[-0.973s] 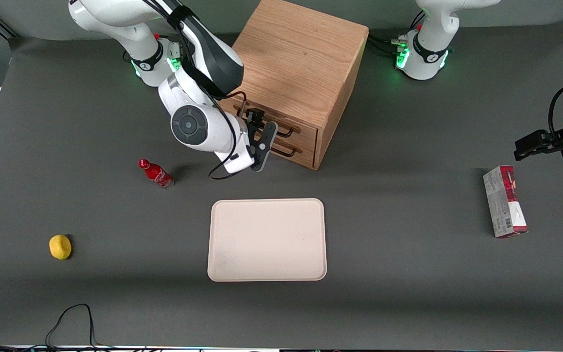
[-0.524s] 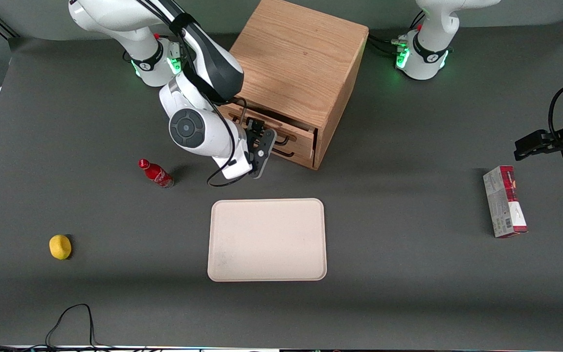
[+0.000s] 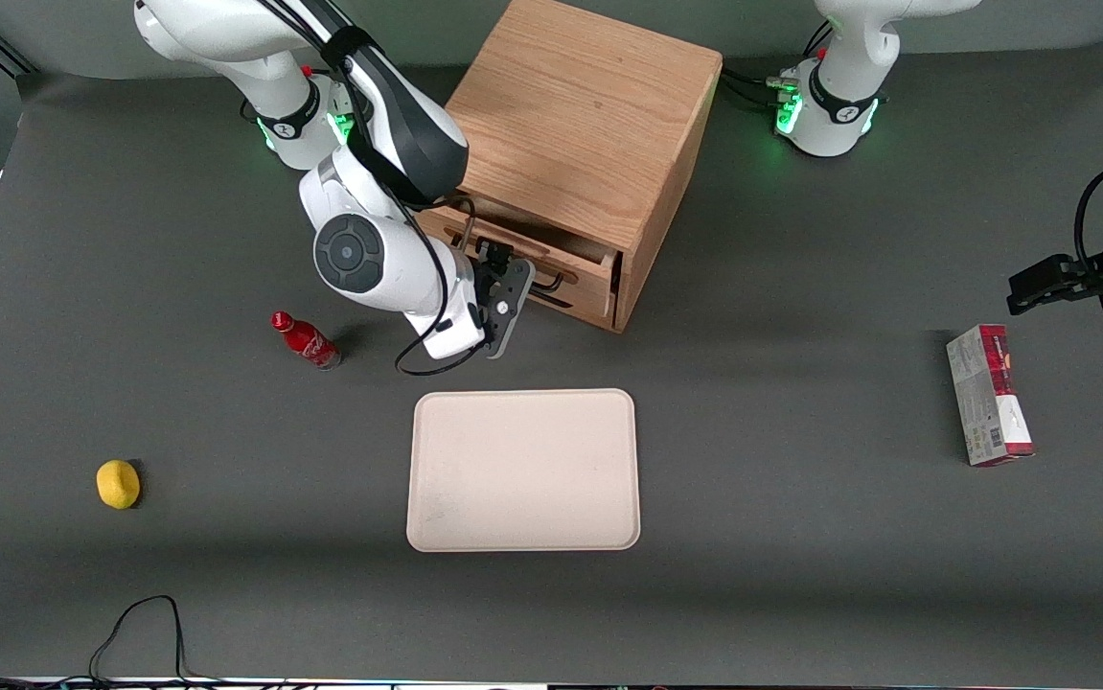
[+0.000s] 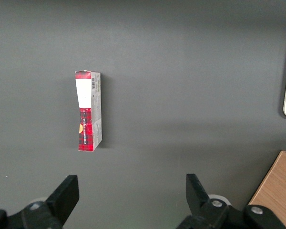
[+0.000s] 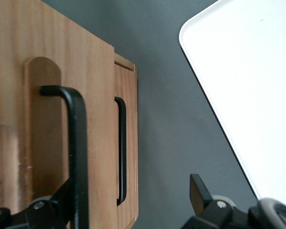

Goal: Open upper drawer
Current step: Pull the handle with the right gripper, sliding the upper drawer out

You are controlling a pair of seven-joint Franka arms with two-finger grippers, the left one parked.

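Observation:
The light oak cabinet [image 3: 589,125] stands at the back of the table. Its upper drawer [image 3: 578,280] is slid out a short way, with a dark gap showing above its wooden front [image 5: 47,133]. My right gripper [image 3: 511,286] is in front of that drawer and open, its fingers set wide apart [image 5: 131,191]. One finger [image 5: 62,200] rests against the upper drawer's thin black handle [image 5: 78,143]; the other finger [image 5: 196,188] hangs free over the grey table. The lower drawer [image 5: 127,143] sits flush, and its black handle [image 5: 120,148] is untouched.
A cream tray [image 3: 522,470] lies nearer the front camera than the cabinet, and its edge [image 5: 248,71] shows in the right wrist view. A red bottle [image 3: 305,340] and a yellow lemon [image 3: 118,483] lie toward the working arm's end. A red-and-grey box [image 3: 987,393] lies toward the parked arm's end.
The upper drawer has slid out of the cabinet toward the front camera, opening a gap above its front. My gripper and wrist have drawn back with the handle, away from the cabinet.

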